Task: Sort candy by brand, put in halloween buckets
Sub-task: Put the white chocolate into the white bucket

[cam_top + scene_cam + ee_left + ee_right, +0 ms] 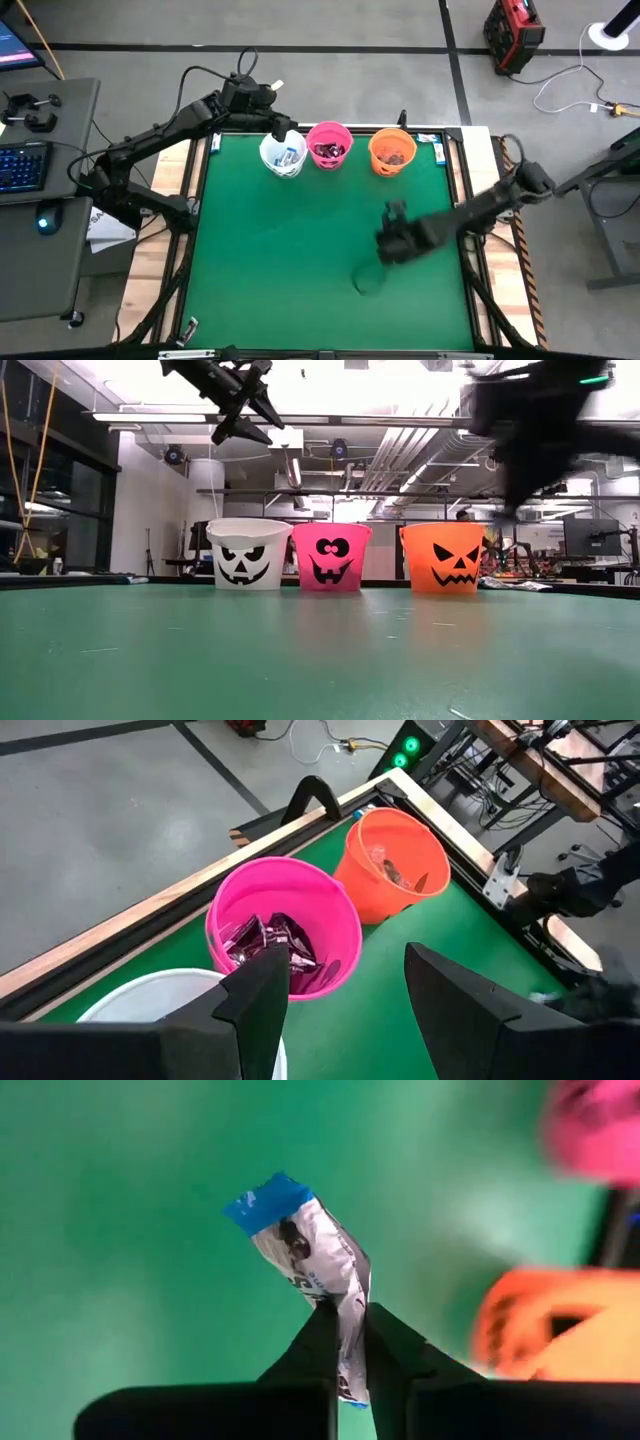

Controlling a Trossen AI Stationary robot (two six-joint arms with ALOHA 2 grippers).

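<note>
Three buckets stand in a row at the table's far edge: white (pixel 283 156), pink (pixel 329 145) and orange (pixel 392 150). The pink bucket (pixel 285 920) holds dark reddish candies, and the orange bucket (pixel 395 860) holds a few. My left gripper (pixel 345 990) hovers open above the white bucket (pixel 150 1000), high over it in the low view (pixel 245 405). My right gripper (pixel 390 237) hangs above the table's middle right, blurred, shut on a silvery candy with a blue end (pixel 310 1250). My right gripper pinches the silvery candy between its two fingertips (pixel 325 1340) at one end of the wrapper (pixel 350 1315). The blue end (pixel 268 1200) sticks out past the fingers. The candy is lifted clear of the green table.
Open green mat (pixel 280 270) lies in front of the buckets. Black rails (pixel 462 170) frame the table. A few small wrappers (pixel 430 140) lie at the far right corner beside the orange bucket.
</note>
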